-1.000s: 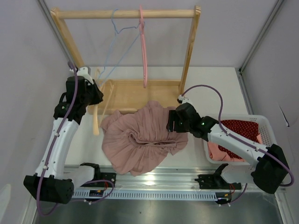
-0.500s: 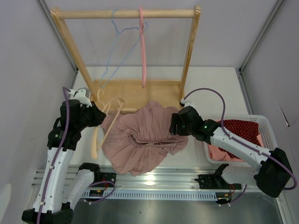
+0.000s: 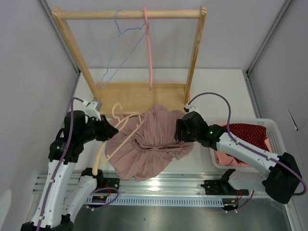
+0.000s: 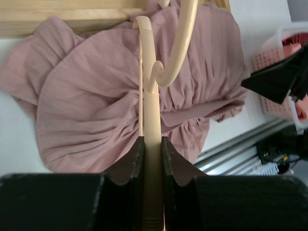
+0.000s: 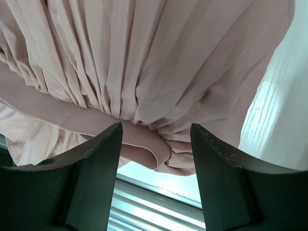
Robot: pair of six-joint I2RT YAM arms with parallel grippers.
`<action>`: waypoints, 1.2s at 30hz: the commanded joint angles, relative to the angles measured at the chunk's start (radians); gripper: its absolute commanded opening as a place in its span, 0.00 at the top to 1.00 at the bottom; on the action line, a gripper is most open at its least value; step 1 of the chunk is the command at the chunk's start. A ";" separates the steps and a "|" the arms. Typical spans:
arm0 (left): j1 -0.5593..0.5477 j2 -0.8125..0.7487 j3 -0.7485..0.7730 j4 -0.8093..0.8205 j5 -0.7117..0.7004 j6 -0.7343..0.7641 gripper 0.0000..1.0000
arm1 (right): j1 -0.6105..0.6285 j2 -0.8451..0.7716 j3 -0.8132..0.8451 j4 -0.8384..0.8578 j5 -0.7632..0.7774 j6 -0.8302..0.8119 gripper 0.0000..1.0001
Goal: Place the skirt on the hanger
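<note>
Check the left fingers point(image 4: 132, 161) first: they are clamped on one shoulder of the cream hanger point(image 4: 152, 113), with one pad pressed against each side of it. Ahead of these fingers the hanger's hook curls upward and the thin lower bar runs alongside that shoulder. The hanger is held above the tabletop point(image 3: 211, 89), at the skirt's edge.

The skirt point(image 3: 149, 142), pleated and dusty pink, lies spread and crumpled on the tabletop beneath and ahead of the left fingers. It fills the ground between the two sets of fingers.

The right fingers point(image 5: 98, 163) stand wide apart and hold nothing. Directly below the gap between them lies the gathered waistband of the skirt, folded into a loose roll, and pleats fan out ahead of the tips. You cannot tell from the views whether the tips touch the cloth.

Behind the right fingers, beside that arm, a white basket point(image 3: 272, 126) holds red and salmon garments. Beyond both sets of fingers stands the wooden rack point(image 3: 130, 14), with a pink hanger point(image 3: 148, 53) and a blue hanger point(image 3: 117, 45) on its rail.
</note>
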 commanded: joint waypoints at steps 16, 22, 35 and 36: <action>-0.125 -0.051 0.073 0.012 0.120 0.078 1.00 | 0.083 -0.073 -0.008 -0.098 0.073 0.060 0.42; -0.125 -0.055 0.109 0.038 -0.041 0.035 1.00 | 0.129 -0.079 -0.006 -0.116 0.095 0.086 0.42; -0.125 -0.048 0.177 0.070 -0.062 0.043 1.00 | 0.170 -0.068 -0.032 -0.144 0.101 0.120 0.43; -0.125 -0.051 0.183 0.076 -0.051 0.043 1.00 | 0.175 -0.062 -0.034 -0.147 0.101 0.123 0.45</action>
